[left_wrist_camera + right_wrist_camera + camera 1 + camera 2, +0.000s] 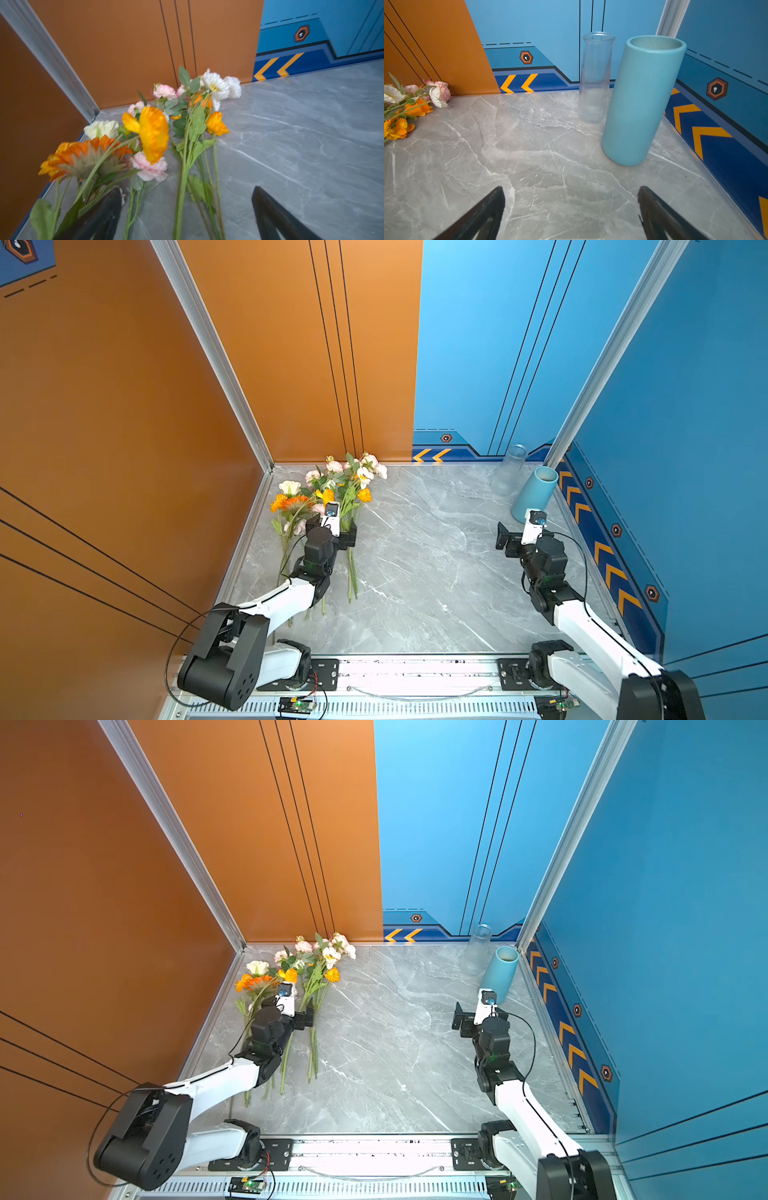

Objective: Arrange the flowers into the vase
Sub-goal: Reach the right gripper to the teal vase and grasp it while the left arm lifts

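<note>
In both top views the flowers (328,489) (299,969) lie in a heap on the table (415,551) near its far left corner, blooms toward the orange wall. The left gripper (332,531) sits over their stems. At far right stand a glass vase (509,468) and, just beside it, a blue vase (534,497), with the right gripper (513,533) near them. In the left wrist view the left gripper (187,190) is spread wide, with green stems between its jaws but none clamped. In the right wrist view the right gripper (571,188) gapes wide over bare table and holds nothing, short of the blue vase (641,99) and glass vase (596,79).
</note>
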